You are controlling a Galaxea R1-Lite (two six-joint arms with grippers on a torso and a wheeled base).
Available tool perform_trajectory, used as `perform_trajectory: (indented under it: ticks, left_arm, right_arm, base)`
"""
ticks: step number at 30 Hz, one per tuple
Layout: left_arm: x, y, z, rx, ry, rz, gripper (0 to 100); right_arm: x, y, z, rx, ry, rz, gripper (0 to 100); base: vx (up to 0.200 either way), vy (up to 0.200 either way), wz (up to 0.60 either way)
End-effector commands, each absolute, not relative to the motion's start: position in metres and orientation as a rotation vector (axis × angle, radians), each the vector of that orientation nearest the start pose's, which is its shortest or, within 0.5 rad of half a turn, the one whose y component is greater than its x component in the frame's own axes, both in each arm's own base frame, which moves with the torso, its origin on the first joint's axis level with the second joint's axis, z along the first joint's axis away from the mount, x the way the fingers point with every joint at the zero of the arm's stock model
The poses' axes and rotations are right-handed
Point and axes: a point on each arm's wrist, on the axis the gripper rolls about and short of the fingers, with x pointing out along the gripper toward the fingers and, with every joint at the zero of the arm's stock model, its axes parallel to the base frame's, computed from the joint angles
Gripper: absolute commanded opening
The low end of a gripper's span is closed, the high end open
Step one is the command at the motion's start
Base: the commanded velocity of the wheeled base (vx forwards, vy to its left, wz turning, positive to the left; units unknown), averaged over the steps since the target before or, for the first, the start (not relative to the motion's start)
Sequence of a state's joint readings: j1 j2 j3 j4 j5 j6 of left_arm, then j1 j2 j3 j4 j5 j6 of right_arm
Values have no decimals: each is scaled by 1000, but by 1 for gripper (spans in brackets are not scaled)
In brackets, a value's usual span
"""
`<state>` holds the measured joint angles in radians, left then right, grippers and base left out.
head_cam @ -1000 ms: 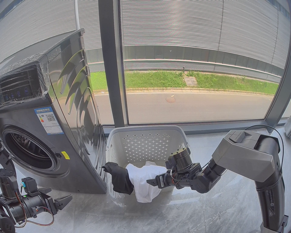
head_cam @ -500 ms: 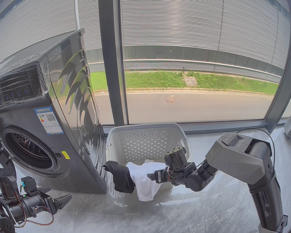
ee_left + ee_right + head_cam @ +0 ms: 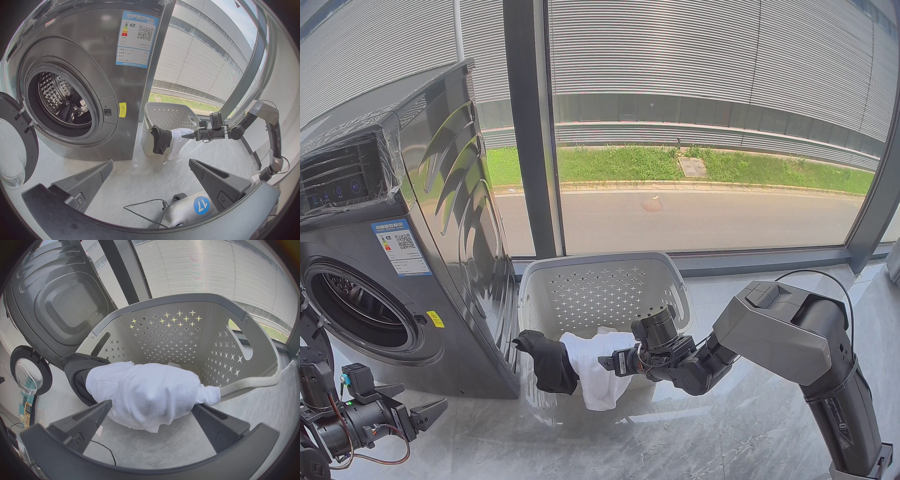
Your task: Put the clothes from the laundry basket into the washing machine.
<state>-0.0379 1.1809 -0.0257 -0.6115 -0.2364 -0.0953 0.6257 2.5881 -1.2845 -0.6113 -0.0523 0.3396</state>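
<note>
Up close — white garment [image 3: 147,393] before spread right pincer [image 3: 151,405]

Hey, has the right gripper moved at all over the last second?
Yes. The right gripper has shifted left, toward the washing machine, with its open fingers on either side of the white garment.

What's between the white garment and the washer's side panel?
A black garment, draped over the laundry basket rim and touching the white garment. The head view shows it.

On the washing machine [image 3: 445,240] front: energy label [image 3: 401,248] with QR code, small yellow sticker [image 3: 435,320].
</note>
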Motion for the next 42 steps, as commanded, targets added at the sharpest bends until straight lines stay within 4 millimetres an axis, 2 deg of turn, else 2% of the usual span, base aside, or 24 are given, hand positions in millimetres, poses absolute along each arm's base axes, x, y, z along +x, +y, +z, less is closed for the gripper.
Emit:
perform_trajectory:
  ticks: [1, 2, 12, 15, 17, 18, 19, 21, 23, 24, 25, 26, 27, 28, 30, 33, 39, 42]
  left_arm:
    - [113, -9, 96, -146, 551, -241, 100]
    - [113, -10, 96, -146, 550, -242, 100]
    - [111, -10, 97, -147, 541, -244, 100]
    - [111, -10, 97, -146, 538, -244, 100]
    - [111, -10, 98, -148, 534, -247, 100]
    - [111, -10, 99, -148, 523, -259, 100]
    - [111, -10, 99, -148, 523, -259, 100]
    - [110, -10, 103, -148, 481, -283, 100]
    - [110, -11, 106, -147, 452, -294, 100]
    - [110, -11, 107, -147, 448, -296, 100]
    - [111, -11, 108, -144, 431, -298, 100]
    - [111, -11, 109, -143, 426, -298, 100]
    - [111, -11, 110, -141, 410, -299, 100]
    - [111, -11, 110, -141, 407, -301, 100]
    - [111, -12, 109, -140, 413, -314, 100]
    - [111, -14, 110, -131, 407, -340, 100]
    - [114, -17, 116, -127, 381, -361, 100]
    - [112, -17, 114, -127, 384, -362, 100]
  right_arm:
    - [370, 267, -59, 86, 737, 433, 100]
    - [370, 267, -59, 86, 737, 433, 0]
    - [369, 268, -55, 87, 733, 436, 0]
    - [362, 268, -44, 88, 728, 448, 0]
    - [344, 261, -7, 101, 707, 477, 0]
    - [328, 255, 19, 117, 690, 506, 0]
    - [328, 255, 19, 117, 690, 506, 0]
    - [294, 236, 70, 152, 648, 585, 0]
    - [267, 217, 110, 185, 591, 645, 0]
    - [257, 212, 123, 196, 564, 671, 0]
    - [238, 199, 153, 225, 494, 724, 0]
    - [234, 197, 159, 232, 477, 737, 0]
    - [210, 179, 199, 272, 359, 819, 0]
    - [200, 172, 212, 289, 317, 852, 0]
    - [187, 161, 229, 307, 257, 877, 0]
    - [179, 155, 236, 315, 229, 893, 0]
    - [148, 132, 278, 365, 71, 1011, 0]
    - [135, 122, 285, 393, 40, 1031, 0]
  base:
    - [0, 0, 0]
    - [0, 0, 0]
    - [0, 0, 0]
    - [0, 0, 0]
    - [0, 0, 0]
    - [0, 0, 0]
    - [0, 0, 0]
    - [0, 0, 0]
    - [0, 0, 0]
    - [0, 0, 0]
    - [0, 0, 0]
    - [0, 0, 0]
    - [0, 0, 0]
    - [0, 0, 0]
    - [0, 0, 0]
    - [0, 0, 0]
    - [0, 0, 0]
    - [0, 0, 0]
